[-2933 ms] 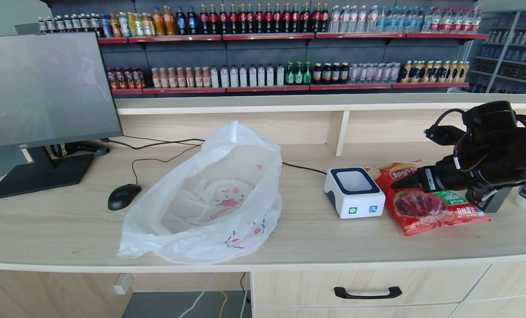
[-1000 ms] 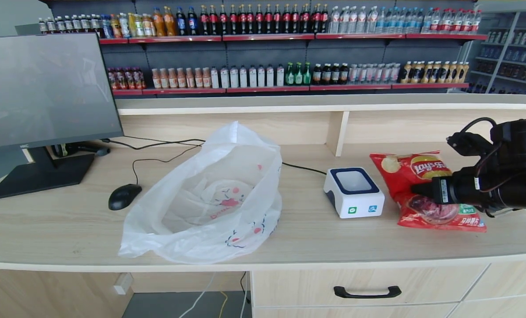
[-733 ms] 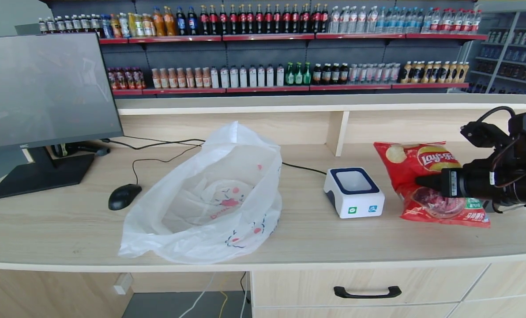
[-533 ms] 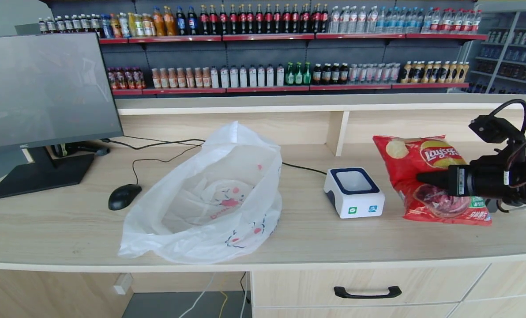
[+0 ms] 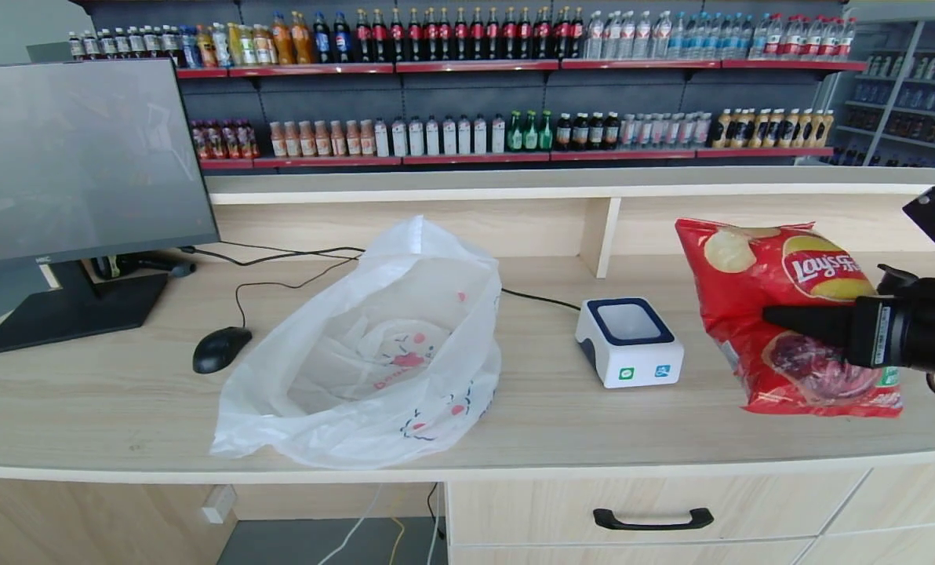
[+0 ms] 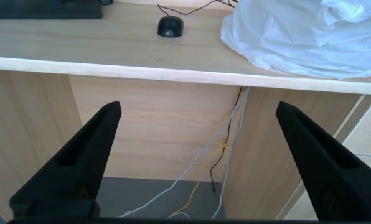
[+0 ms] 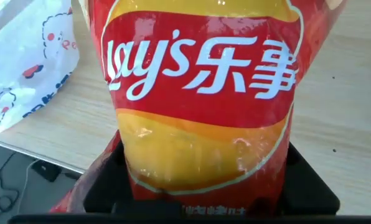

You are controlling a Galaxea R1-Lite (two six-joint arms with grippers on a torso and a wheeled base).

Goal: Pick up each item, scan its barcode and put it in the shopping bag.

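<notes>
The right gripper (image 5: 773,318) (image 7: 204,186) was clamped on a red, glossy foil bag of potato chips (image 5: 750,275) (image 7: 198,81). Its black fingers (image 7: 104,180) pressed in from both sides low on the pack. The left gripper (image 6: 195,162) was held in front of the counter's front edge, facing the cabinet panel, with its two dark fingers (image 6: 67,168) spread wide and nothing between them.

A long, light wooden shop counter (image 5: 122,408) (image 6: 111,50) ran across the scene. Behind it stood dark shelving with red edges (image 5: 475,67), packed with rows of drink bottles. A large flat black monitor with a dark screen (image 5: 75,157) stood on its stand at the counter's left end.

A white, translucent plastic shopping bag with small red and black prints (image 5: 373,353) (image 6: 297,37) (image 7: 23,62) lay slumped in the middle of the counter, mouth open upward.

The chip bag stood upright in the right gripper's hold, well to the right of the shopping bag, with its printed front toward the head camera. Whether its lower edge touched the counter could not be told.

Between the two bags, just left of the chips, sat a small white box-shaped barcode scanner with a dark-rimmed window on top (image 5: 629,341). A black computer mouse (image 5: 220,349) (image 6: 170,26) lay left of the shopping bag, its cord running back toward the monitor.

A black drawer handle (image 5: 653,519) showed on the cabinet front, and thin loose cables (image 6: 223,149) dangled beneath the counter.
</notes>
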